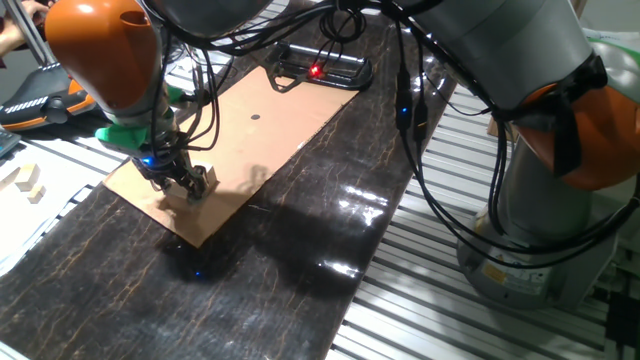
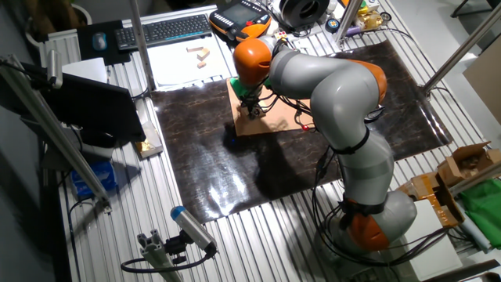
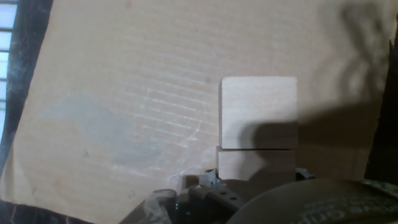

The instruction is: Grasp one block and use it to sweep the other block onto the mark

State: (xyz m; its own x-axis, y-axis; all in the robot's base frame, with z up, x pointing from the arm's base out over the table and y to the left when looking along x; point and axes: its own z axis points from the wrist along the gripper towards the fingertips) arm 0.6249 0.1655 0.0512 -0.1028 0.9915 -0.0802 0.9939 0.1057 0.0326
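Note:
Two pale wooden blocks lie touching on a cardboard sheet. In the hand view the far block lies just beyond the near block. The near block sits between my fingertips, which flank its sides. My gripper stands low over the sheet's near left corner, and it also shows in the other fixed view. It looks shut on the near block, of which a pale part shows by the fingers. The mark, a tiny black dot, lies farther up the sheet, apart from the blocks.
The cardboard lies on a dark mat. A black device with a red light stands at the sheet's far end. A green object lies by the right edge. Loose wooden pieces lie off the mat. Cables hang above.

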